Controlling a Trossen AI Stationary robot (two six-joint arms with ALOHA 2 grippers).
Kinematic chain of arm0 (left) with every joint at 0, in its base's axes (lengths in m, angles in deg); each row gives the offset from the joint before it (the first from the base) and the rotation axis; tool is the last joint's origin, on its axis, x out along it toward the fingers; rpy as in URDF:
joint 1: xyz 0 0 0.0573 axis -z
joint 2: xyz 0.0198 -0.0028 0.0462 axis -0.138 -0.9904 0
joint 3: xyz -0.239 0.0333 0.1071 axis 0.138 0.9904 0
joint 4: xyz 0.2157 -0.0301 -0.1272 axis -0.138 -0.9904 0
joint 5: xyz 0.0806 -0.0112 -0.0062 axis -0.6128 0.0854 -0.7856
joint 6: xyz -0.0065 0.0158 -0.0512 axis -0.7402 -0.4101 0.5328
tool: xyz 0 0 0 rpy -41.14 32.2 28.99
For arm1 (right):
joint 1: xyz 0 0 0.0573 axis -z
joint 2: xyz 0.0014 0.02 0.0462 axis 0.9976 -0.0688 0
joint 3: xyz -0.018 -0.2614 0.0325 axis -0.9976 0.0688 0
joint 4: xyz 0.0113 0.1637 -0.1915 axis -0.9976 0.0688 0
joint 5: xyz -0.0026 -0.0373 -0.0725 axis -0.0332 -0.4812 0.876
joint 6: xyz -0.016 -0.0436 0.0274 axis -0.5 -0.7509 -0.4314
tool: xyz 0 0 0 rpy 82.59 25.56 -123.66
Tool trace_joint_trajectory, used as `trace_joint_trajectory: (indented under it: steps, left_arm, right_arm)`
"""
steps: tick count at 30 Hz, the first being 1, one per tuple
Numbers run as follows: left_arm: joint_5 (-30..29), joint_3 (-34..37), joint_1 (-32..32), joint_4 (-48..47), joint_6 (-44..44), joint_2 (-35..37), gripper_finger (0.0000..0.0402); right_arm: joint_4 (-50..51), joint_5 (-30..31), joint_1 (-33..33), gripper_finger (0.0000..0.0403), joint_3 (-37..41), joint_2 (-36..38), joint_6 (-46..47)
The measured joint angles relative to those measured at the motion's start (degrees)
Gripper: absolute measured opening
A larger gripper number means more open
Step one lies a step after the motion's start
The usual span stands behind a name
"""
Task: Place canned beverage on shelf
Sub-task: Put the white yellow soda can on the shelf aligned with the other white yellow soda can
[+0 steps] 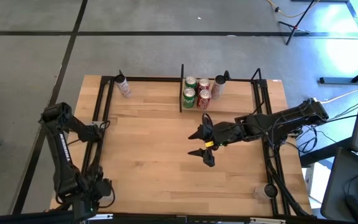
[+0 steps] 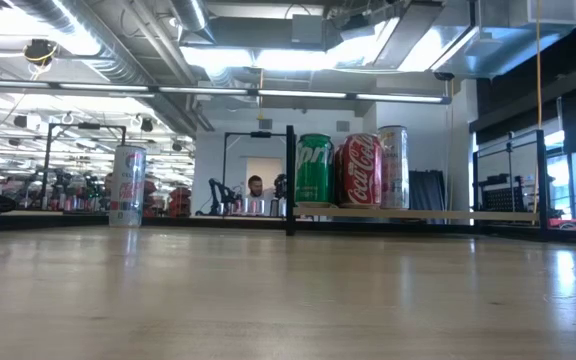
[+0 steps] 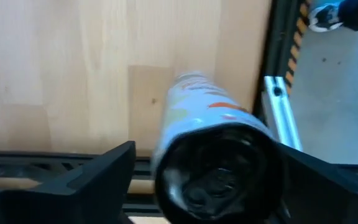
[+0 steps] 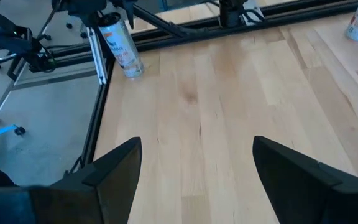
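Note:
The shelf [image 1: 229, 107], a black-rod rack with a pale board, stands at the table's far edge and also shows in the low view [image 2: 418, 214]. It holds two green cans [image 1: 189, 88], two red cans [image 1: 204, 93] and a slim can [image 1: 218, 86]. My right gripper [image 1: 202, 144] is open and empty over mid-table, near side of the shelf. My left gripper [image 3: 207, 177] is at the table's near left corner and points down. It is open around an upright white-and-orange can [image 3: 194, 118], which stands on the table edge [image 4: 122, 50]. My left gripper comes from above with its fingers along the can's sides, near its top end [image 3: 216, 180]. A gap shows between one finger [image 3: 98, 171] and the can. The other finger [image 3: 328, 180] stands right beside the can, and I cannot tell whether it touches.
A slim white can [image 1: 123, 86] stands alone at the far left, also in the low view [image 2: 128, 186]. Another can [image 1: 270, 190] sits by the right rail near the front. Black rails [image 1: 101, 112] run along both table sides. Bare wood lies between the arms.

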Motion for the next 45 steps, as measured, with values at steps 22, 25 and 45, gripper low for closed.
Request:
trace_joint_trajectory:
  steps: [22, 25, 45]
  left_arm:
    - [-3.13, -5.85, -18.32, -5.27, -25.04, 0.18, 0.0223]
    - [-4.31, -8.85, -24.73, -4.93, -32.55, 0.18, 0.0223]
    - [1.92, -36.12, -54.52, -11.14, -64.3, -21.91, 0.0223]
  right_arm:
    - [13.18, -1.88, -4.61, 0.0293, -2.08, 0.98, 6.16]
    - [17.81, 0.85, -7.19, 0.0293, -2.08, 1.05, 6.83]
    - [20.75, 2.86, -17.03, 0.0293, 19.33, 11.57, 13.68]
